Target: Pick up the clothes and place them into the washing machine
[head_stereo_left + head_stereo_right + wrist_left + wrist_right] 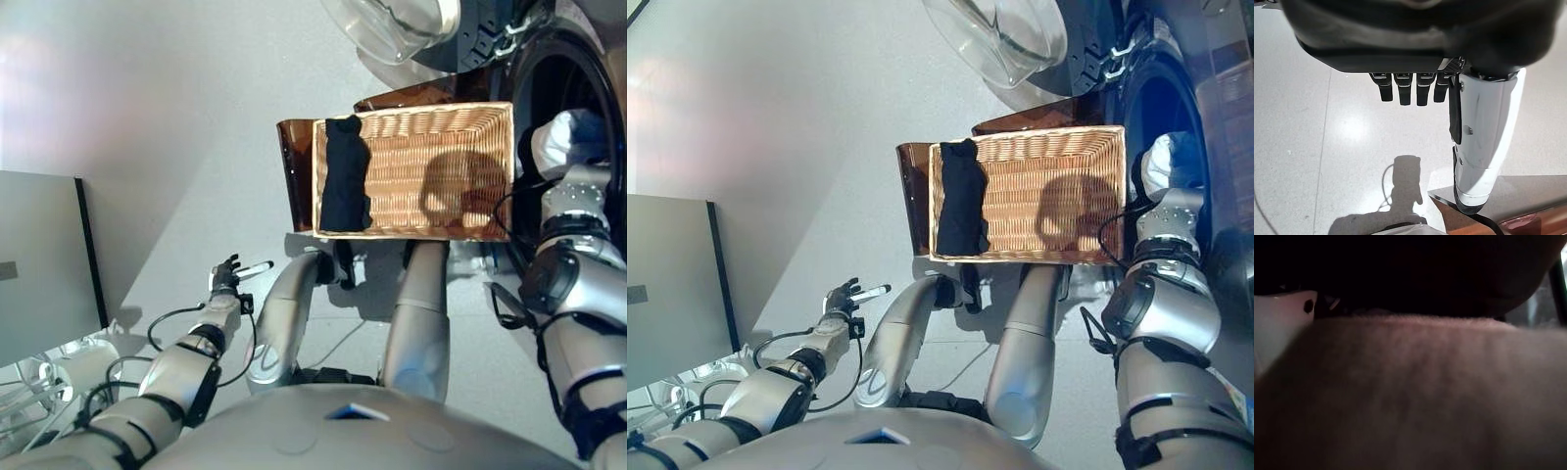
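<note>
Pale grey floor (pixel 196 147) is spreading under everything, with a wicker basket (pixel 421 220) sitting on a brown stand (pixel 290 166) just before the washing machine (pixel 1176 108), whose glass door (pixel 1004 34) is hanging open. One dark garment (pixel 345 176) is lying along the basket's left end wall, its long axis running front to back. A pale cloth (pixel 1166 157) is showing at the drum mouth, right where the right hand (pixel 573 147) is reaching in — that cloth is most likely the piece being delivered.

The left hand (pixel 227 274) is hanging low over bare floor, well apart from the basket, fingers (pixel 1400 90) relaxed and holding nothing. Judging by position, the dark garment is lying on the left hand's side, yet the right arm is sitting closer to the basket.

The left wrist view is showing those empty fingers clearly. The right wrist view is filled by soft fabric pressed against the lens, so I cannot tell whether the right hand is gripping or releasing.
</note>
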`<state>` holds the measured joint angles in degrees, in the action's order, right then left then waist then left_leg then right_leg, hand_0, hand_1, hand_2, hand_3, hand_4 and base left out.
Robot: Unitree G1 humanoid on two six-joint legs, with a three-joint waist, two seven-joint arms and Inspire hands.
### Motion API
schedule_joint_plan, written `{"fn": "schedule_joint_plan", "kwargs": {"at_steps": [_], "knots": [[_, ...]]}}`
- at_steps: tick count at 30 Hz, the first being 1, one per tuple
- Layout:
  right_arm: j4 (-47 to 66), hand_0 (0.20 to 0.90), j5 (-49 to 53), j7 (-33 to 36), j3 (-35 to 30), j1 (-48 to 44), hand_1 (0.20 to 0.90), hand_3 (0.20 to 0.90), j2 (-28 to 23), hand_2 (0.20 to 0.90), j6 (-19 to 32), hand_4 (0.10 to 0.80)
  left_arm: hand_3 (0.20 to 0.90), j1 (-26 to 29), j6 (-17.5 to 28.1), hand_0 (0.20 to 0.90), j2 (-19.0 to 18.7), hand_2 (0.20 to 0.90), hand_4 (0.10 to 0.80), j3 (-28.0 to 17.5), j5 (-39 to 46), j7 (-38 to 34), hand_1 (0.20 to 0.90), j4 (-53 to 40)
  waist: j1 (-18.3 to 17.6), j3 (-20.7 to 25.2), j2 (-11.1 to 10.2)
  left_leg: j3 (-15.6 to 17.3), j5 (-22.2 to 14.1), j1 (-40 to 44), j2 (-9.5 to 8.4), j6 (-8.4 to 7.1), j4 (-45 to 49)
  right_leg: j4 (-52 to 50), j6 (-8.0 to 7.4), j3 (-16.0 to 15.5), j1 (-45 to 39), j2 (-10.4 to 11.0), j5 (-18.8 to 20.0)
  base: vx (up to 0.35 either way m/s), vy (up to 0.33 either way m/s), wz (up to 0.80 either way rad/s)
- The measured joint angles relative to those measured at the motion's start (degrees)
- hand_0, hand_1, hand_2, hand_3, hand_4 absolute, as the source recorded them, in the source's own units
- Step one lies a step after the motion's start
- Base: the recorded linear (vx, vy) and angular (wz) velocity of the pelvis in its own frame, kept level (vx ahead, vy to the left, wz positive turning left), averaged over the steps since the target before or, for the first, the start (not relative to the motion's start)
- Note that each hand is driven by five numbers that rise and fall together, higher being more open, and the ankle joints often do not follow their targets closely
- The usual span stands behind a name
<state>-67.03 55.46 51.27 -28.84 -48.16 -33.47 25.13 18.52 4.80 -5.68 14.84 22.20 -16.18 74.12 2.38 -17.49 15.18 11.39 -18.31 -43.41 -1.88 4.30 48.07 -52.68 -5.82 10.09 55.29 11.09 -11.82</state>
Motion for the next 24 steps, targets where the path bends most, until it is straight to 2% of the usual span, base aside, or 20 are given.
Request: {"fn": "schedule_joint_plan", "kwargs": {"at_steps": [7,8,9,12,20,24], "knots": [[0.13,0.2,-0.57,0.36,0.07,-0.08,0.2,0.2,0.08,0.2,-0.04,0.3,0.9,-0.32,-0.66,0.9,0.39,0.9,0.8,0.07,-0.01,-0.09,0.9,0.02,-0.01,0.4,0.07,0.14,-0.26,-0.08,0.0,-0.2,-0.13,0.34,-0.06,0.13,0.15,-0.12,-0.01,0.0,0.011,-0.01],[0.17,0.782,-0.58,0.36,0.1,-0.08,0.782,0.782,0.09,0.782,-0.04,0.716,0.9,-0.33,-0.66,0.9,0.4,0.9,0.8,0.08,-0.01,-0.09,0.9,0.02,-0.01,0.47,0.08,0.21,-0.29,-0.08,0.02,-0.14,-0.14,0.38,-0.08,0.18,0.17,-0.15,0.0,0.0,0.0,0.0],[0.18,0.9,-0.59,0.36,0.11,-0.08,0.9,0.9,0.12,0.9,-0.04,0.8,0.9,-0.33,-0.66,0.9,0.39,0.9,0.8,0.09,0.0,-0.09,0.9,0.02,-0.01,0.52,0.07,0.25,-0.31,-0.08,0.03,-0.1,-0.14,0.4,-0.08,0.2,0.19,-0.16,0.01,0.001,0.008,-0.05],[0.4,0.9,-2.4,0.8,0.51,0.06,0.9,0.9,0.77,0.9,-0.9,0.8,0.9,-0.32,-0.61,0.9,0.4,0.9,0.8,0.56,-0.02,-0.11,0.9,0.03,-0.05,1.22,0.06,0.55,-0.37,-0.07,0.1,0.19,-0.18,0.61,-0.21,0.39,0.29,-0.29,0.08,-0.009,0.0,-0.05],[2.86,0.9,-15.61,-0.37,9.13,3.61,0.9,0.9,0.99,0.9,-8.52,0.8,0.9,-0.11,0.27,0.9,0.4,0.9,0.8,1.51,-0.43,-0.3,0.9,-0.26,-0.66,1.58,-0.06,0.75,-0.33,0.19,0.15,0.35,-0.2,1.01,-0.73,0.61,-0.06,-0.5,0.44,-0.004,-0.002,-0.01],[3.19,0.9,-17.96,-1.62,10.51,3.76,0.9,0.9,0.93,0.9,-9.99,0.8,0.9,-0.12,0.54,0.9,0.4,0.9,0.8,1.45,-1.45,-0.31,0.9,-0.27,-0.81,1.58,-0.08,0.76,-0.31,0.26,0.16,0.37,-0.19,1.02,-0.8,0.66,-0.15,-0.56,0.5,-0.017,-0.011,0.0]]}}
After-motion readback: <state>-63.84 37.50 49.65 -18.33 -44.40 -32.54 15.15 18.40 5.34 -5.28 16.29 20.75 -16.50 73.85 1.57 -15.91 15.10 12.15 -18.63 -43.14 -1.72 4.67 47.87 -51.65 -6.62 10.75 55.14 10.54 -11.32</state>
